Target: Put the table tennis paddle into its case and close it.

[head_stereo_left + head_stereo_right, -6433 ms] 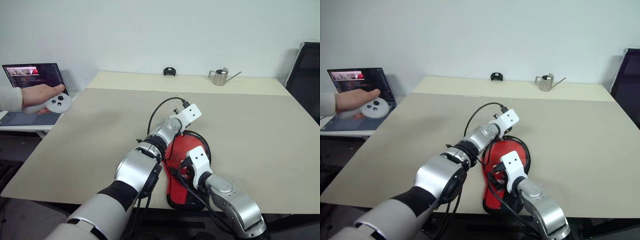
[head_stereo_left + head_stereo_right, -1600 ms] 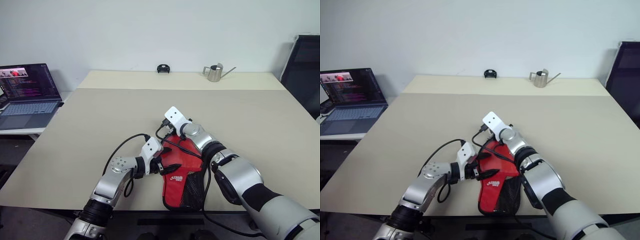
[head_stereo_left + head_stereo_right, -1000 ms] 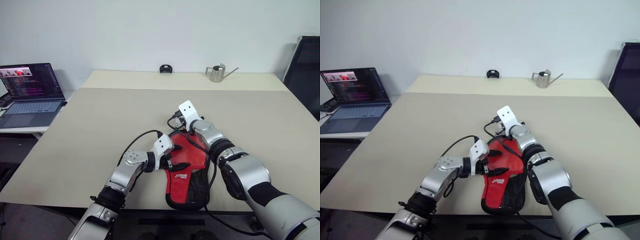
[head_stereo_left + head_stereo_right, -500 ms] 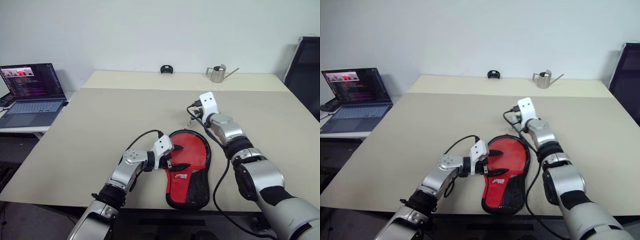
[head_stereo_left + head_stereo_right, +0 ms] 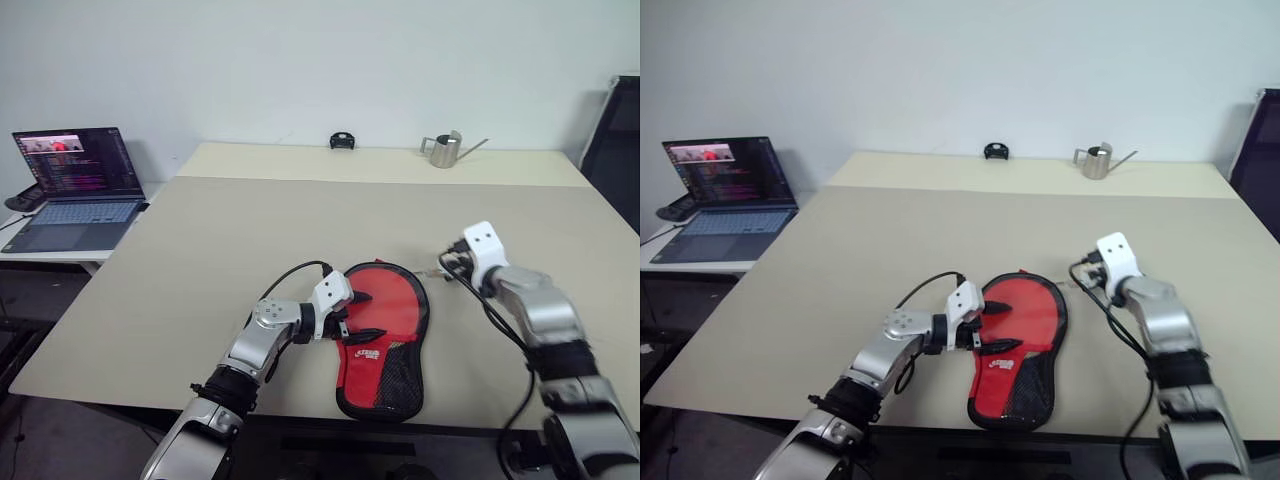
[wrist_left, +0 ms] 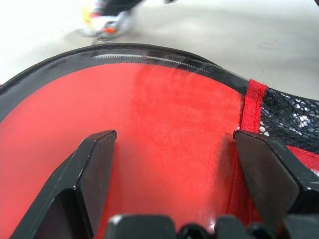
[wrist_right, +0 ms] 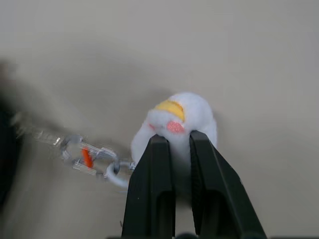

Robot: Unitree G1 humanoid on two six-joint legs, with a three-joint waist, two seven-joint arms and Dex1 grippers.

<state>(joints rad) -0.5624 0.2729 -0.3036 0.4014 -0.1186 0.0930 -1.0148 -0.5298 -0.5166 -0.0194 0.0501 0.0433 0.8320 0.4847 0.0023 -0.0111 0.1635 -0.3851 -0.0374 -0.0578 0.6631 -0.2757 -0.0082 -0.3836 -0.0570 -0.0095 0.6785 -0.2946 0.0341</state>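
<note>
The case (image 5: 385,320) lies flat near the table's front edge, red side up with a white logo and a black mesh pocket (image 6: 294,114). The paddle is hidden. My left gripper (image 5: 362,315) is open at the case's left edge, its black fingers (image 6: 94,169) spread over the red fabric (image 6: 164,99). To the right of the case, my right gripper (image 7: 174,139) is shut on a small white plush charm (image 7: 182,117). A short clear chain (image 7: 84,157) runs from the charm toward the case's black rim. My right gripper (image 5: 447,270) sits just off the case's upper right edge.
An open laptop (image 5: 75,175) sits on a side desk at the left. A silver watering can (image 5: 445,150) and a small black object (image 5: 342,141) stand at the table's far edge. A dark chair (image 5: 625,130) is at the far right. The table's front edge (image 5: 300,410) runs just below the case.
My right gripper has swung from over the head of the case out to its right side, taking the white charm along. The left gripper has stayed on the case.
</note>
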